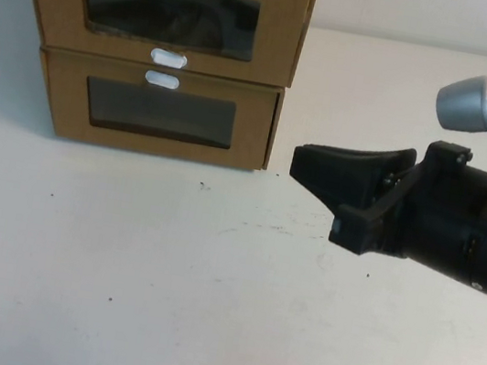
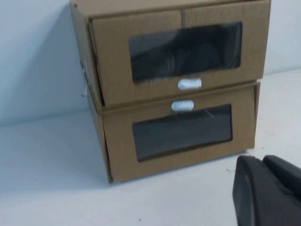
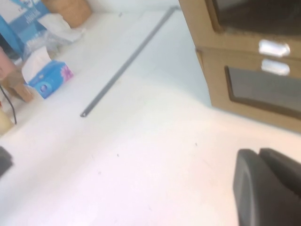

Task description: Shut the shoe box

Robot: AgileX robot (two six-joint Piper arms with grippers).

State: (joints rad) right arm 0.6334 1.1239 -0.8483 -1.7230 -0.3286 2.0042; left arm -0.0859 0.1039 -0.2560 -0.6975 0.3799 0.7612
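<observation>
Fingers closed on right gripper (image 1: 306,167), empty, near shoe box (image 1: 164,8), left gripper (image 2: 263,188) only in wrist view, fingers together.

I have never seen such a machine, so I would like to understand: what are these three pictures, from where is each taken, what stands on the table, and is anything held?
This is a robot with two arms, each ending in a gripper. One picture looks down from a raised camera; the other two come from cameras on the left and right wrists. On the white table two brown cardboard drawer boxes are stacked. The upper box, white tab below its window, is the shoe box; in the left wrist view its drawer seems to stand slightly out. The lower box has its tab above the window. The black right gripper hovers beside the boxes, shut and holding nothing. The left gripper shows only in its wrist view, also shut.
</observation>
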